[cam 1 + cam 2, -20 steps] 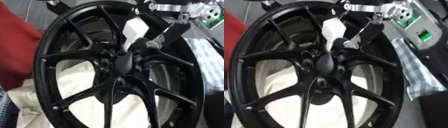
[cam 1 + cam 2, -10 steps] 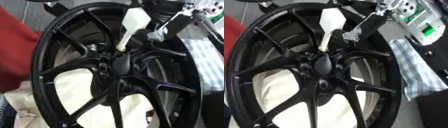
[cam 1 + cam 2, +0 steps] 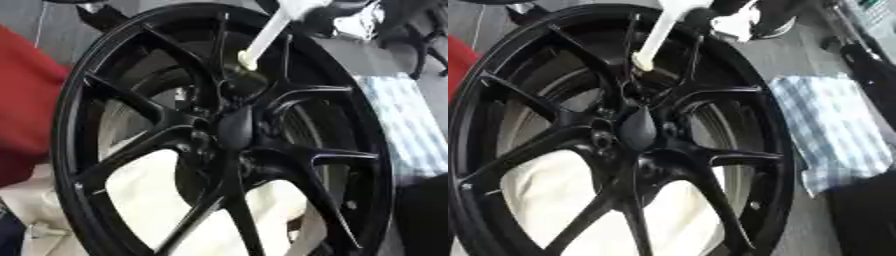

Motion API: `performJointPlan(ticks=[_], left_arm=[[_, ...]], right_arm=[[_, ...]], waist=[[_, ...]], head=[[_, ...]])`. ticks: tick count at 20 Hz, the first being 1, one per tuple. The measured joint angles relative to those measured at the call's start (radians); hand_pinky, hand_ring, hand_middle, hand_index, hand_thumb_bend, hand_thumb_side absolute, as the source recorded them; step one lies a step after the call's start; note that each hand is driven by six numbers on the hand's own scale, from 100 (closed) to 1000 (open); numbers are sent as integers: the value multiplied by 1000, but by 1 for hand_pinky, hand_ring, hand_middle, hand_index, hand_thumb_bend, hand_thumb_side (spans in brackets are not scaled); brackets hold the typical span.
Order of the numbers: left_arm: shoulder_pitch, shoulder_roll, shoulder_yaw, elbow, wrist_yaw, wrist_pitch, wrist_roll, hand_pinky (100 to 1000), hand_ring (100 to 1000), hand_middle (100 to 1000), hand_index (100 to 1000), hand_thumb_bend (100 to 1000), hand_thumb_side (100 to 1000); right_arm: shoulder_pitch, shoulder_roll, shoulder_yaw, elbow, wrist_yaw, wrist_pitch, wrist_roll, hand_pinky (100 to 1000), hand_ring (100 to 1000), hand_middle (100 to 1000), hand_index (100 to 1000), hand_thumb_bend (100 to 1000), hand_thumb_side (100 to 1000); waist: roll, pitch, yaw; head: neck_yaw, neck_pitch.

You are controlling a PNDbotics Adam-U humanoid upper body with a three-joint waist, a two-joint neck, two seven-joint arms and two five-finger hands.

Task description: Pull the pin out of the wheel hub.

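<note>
The right hand (image 3: 741, 17) rises over the black wheel hub (image 3: 234, 127). It holds the white pin (image 3: 267, 37), but its fingers are too dark to tell how.

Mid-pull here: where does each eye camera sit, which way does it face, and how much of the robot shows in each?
Left eye view: in the head, looking down at the black wheel; the right hand shows blurred at the top edge.
Right eye view: beside it, same downward aim; more of the checked cloth shows.
Both share the white pin, its tip above the hub.
</note>
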Motion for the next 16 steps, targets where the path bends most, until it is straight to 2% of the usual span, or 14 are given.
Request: performJointPlan(ticks=[3, 6, 8, 11, 13, 16], left_arm=[[20, 3, 10, 0, -2, 2, 10, 780, 803, 607, 770, 100, 671], [37, 4, 24, 0, -6, 3, 25, 780, 804, 607, 770, 100, 668], [43, 4, 29, 0, -6, 3, 32, 781, 805, 607, 769, 100, 664], [53, 3, 36, 0, -8, 3, 41, 781, 805, 607, 769, 100, 660], [55, 2, 39, 0, -9, 2, 45, 781, 805, 607, 769, 100, 660], [59, 1, 43, 0, -9, 2, 47, 781, 805, 607, 769, 100, 660]], right_arm=[[140, -46, -95, 1, -66, -35, -86, 849, 789, 406, 460, 100, 100], [313, -66, -194, 3, -73, -73, -193, 844, 784, 417, 472, 100, 100], [425, -57, -258, 0, -50, -97, -276, 844, 784, 424, 478, 100, 100], [569, 2, -341, -27, 8, -123, -405, 846, 787, 444, 494, 100, 100], [624, 42, -373, -53, 49, -128, -472, 846, 787, 444, 494, 100, 100], [646, 69, -388, -89, 89, -123, -530, 846, 787, 444, 494, 100, 100]], waist=[[21, -8, -45], [45, -14, -94], [66, -16, -120], [97, -30, -154], [105, -35, -159], [103, -35, -159]], head=[[31, 11], [81, 17], [111, 19], [146, 30], [160, 36], [167, 37]])
